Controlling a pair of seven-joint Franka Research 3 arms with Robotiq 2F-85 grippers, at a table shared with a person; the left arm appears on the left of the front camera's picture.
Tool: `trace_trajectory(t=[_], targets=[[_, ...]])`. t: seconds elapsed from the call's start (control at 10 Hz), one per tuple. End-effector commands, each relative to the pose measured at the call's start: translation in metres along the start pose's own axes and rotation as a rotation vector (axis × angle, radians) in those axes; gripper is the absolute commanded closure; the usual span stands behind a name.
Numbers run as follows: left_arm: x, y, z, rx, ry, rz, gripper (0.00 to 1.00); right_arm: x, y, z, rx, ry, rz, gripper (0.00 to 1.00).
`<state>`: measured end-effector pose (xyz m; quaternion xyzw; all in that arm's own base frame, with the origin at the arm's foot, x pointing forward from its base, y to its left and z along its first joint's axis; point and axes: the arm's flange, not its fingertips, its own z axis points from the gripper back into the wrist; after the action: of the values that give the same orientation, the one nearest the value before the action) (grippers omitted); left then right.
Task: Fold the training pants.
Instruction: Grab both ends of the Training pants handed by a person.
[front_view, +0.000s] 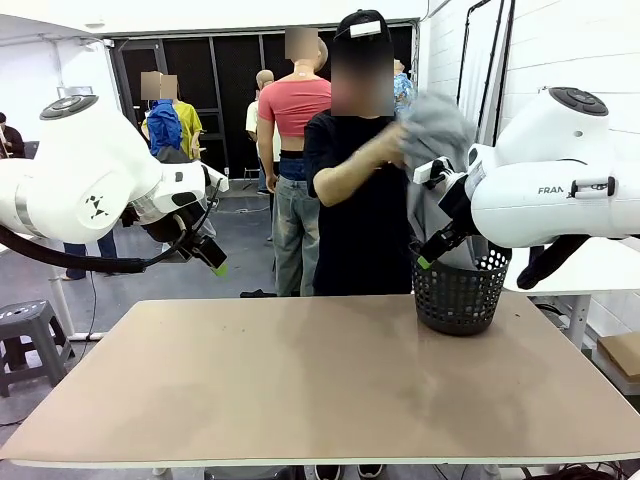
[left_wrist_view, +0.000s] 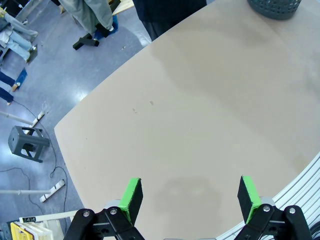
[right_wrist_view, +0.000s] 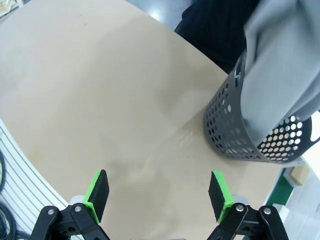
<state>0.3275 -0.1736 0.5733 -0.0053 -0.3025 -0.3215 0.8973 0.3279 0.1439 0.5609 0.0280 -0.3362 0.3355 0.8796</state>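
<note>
Training pants (front_view: 435, 125) held over basket (front_view: 460, 300) by person's hand (front_view: 390, 146), left gripper (left_wrist_view: 190, 193) and right gripper (right_wrist_view: 159, 188) spread wide, empty

The beige table (front_view: 300, 380) carries a perforated basket (front_view: 458, 305) near its far right corner.

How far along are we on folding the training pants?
Done: nothing folded. In hand: a person's hand holds up the training pants, hanging into the basket. Left: laying them on the table and folding; the left pincer and right pincer hang open, empty.
</note>
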Motion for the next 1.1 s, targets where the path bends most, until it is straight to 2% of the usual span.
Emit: trace_trajectory(t=[0.0, 1.0], targets=[[0.0003, -0.0007, -0.0007, -0.005, -0.003, -0.002, 0.0, -0.0004, -0.0002, -0.0025, 0.007, 0.004, -0.001, 0.0], [0.0003, -0.0007, -0.0007, -0.005, -0.003, -0.002, 0.0, -0.0004, -0.0002, -0.0025, 0.007, 0.004, -0.001, 0.0]])
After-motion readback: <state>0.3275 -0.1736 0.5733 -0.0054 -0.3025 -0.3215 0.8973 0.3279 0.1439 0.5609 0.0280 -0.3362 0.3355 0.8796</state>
